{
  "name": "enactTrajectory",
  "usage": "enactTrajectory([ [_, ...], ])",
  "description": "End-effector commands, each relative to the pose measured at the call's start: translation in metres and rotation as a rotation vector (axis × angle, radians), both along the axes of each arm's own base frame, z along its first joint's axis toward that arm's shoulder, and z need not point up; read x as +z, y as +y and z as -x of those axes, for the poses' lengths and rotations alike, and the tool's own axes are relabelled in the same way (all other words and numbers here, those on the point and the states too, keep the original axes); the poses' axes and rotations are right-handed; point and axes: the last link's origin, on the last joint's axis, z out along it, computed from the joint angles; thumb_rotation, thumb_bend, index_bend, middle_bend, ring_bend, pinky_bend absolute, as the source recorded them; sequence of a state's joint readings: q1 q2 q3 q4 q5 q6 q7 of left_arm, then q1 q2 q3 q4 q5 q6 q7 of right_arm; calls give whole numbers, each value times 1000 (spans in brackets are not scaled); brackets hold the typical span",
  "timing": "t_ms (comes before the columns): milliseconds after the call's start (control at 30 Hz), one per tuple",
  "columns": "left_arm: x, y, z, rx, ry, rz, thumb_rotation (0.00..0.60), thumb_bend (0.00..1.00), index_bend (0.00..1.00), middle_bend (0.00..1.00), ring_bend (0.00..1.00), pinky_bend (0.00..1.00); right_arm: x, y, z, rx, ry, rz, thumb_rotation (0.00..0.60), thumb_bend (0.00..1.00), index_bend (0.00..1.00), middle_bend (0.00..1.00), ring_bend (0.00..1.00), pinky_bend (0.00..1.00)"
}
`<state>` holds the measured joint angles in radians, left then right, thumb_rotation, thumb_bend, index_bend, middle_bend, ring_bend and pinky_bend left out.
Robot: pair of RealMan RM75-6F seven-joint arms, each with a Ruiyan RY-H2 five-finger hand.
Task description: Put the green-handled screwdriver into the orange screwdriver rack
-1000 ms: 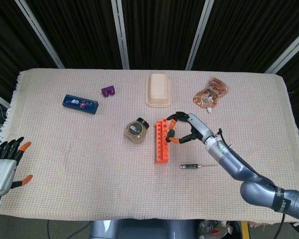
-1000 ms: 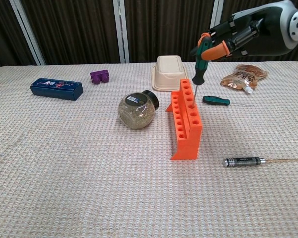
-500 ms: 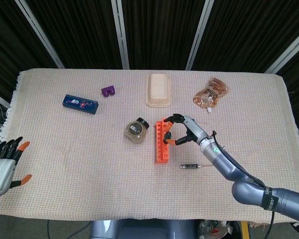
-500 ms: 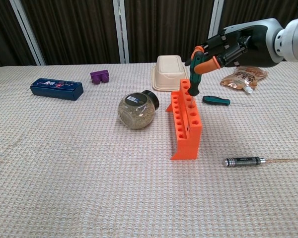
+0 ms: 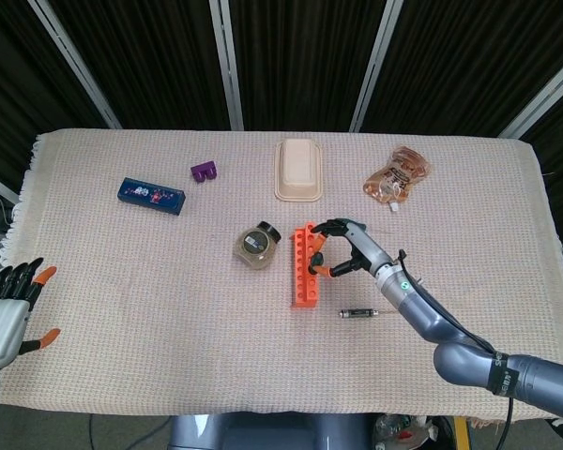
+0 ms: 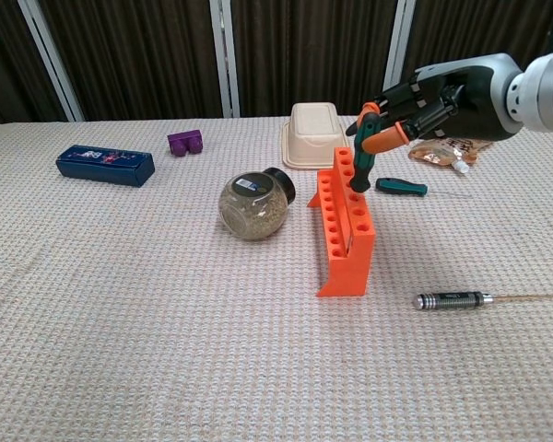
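The orange screwdriver rack stands upright mid-table, also seen from above as the rack. The green-handled screwdriver stands nearly upright, its shaft sunk into a hole at the rack's far end. My right hand pinches the handle's top between an orange-tipped thumb and the fingers. From the head view the right hand covers the rack's far right side and leaves the tool's handle visible between the fingers. My left hand hovers at the table's near left edge with its fingers spread, holding nothing.
A second green-handled screwdriver lies to the right of the rack, and a black one lies to its near right. A glass jar sits just left of the rack. Further back are a beige container, a pouch, a purple block and a blue box.
My right hand has come down and toward the rack, lowering the green-handled screwdriver from above the rack until its shaft sank into a far hole. The left hand has stayed put.
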<state>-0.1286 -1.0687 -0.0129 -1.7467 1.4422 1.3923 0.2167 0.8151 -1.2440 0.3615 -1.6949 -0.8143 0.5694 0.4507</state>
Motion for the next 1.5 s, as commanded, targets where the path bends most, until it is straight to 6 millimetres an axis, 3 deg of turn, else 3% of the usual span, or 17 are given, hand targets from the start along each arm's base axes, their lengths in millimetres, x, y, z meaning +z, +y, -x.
enactTrajectory([
  [33, 0, 0, 0, -2, -1, -2, 600, 162, 111, 0, 0, 0, -2, 0, 1, 0, 4, 1, 600, 323, 598, 192, 0, 0],
  [400, 1, -1, 2, 3, -4, -2, 600, 162, 110, 0, 0, 0, -10, 2, 6, -11, 7, -2, 600, 310, 560, 175, 0, 0],
  [967, 1, -1, 4, 4, -9, -7, 600, 161, 110, 0, 0, 0, -6, 5, 5, 10, 13, 5, 600, 129, 332, 115, 0, 0],
  [1333, 4, 1, 1, -9, -12, -18, 600, 165, 105, 0, 0, 0, 33, 7, 4, 38, -1, 95, 600, 129, 302, 114, 0, 0],
  [1500, 3, 2, 3, 2, -4, -23, 600, 161, 105, 0, 0, 0, 58, 2, 24, 59, 105, 251, 600, 280, 309, 151, 0, 0],
])
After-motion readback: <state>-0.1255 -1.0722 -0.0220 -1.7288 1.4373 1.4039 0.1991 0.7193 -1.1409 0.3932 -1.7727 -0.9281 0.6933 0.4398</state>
